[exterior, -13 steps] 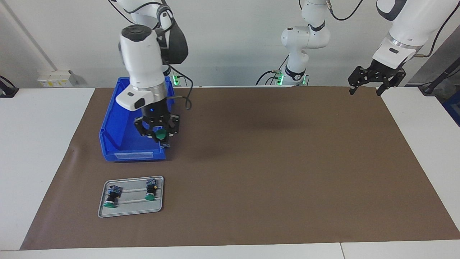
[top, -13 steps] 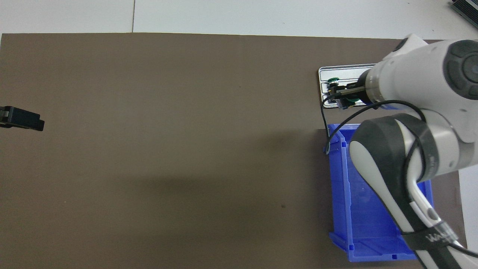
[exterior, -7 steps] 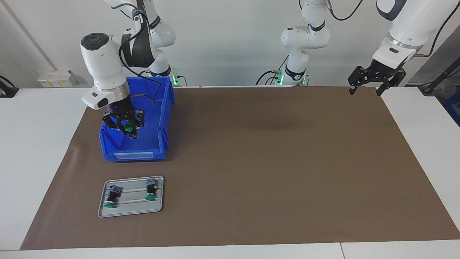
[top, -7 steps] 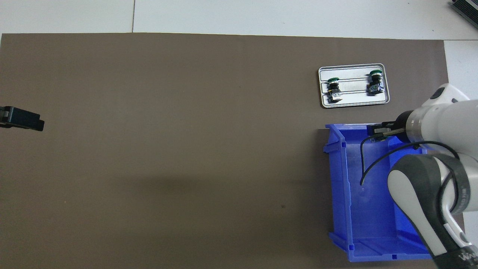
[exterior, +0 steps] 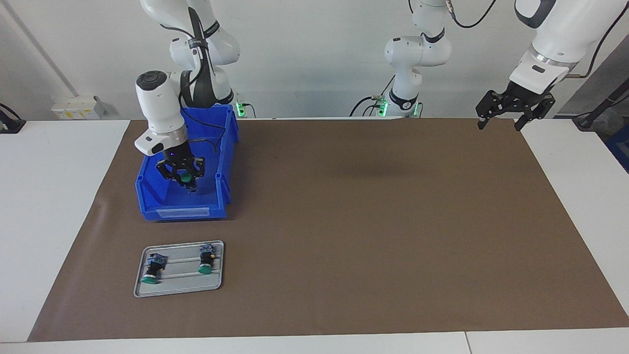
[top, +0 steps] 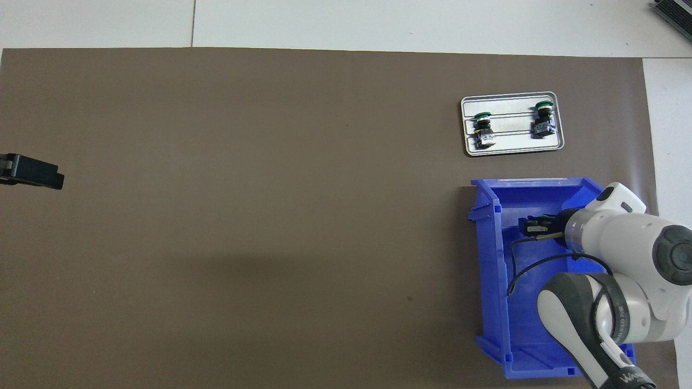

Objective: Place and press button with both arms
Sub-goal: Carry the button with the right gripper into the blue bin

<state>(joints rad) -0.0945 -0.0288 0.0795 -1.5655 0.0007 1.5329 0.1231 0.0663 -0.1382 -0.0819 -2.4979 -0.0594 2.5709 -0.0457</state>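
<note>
My right gripper is shut on the button, whose green cap shows between the fingertips. It hangs low inside the blue bin, over the part of the bin's floor farther from the robots. From overhead the right gripper pokes out from under the white wrist, and the button is hidden. My left gripper waits open and empty in the air over the mat's side edge at the left arm's end. Only the tip of the left gripper shows overhead.
A grey tray lies farther from the robots than the bin. Two other green-capped buttons lie on their sides on it. A brown mat covers the table.
The right gripper, still shut on the button, has swung back toward the robots from over the tray and come down into the blue bin. The left arm has not moved.
</note>
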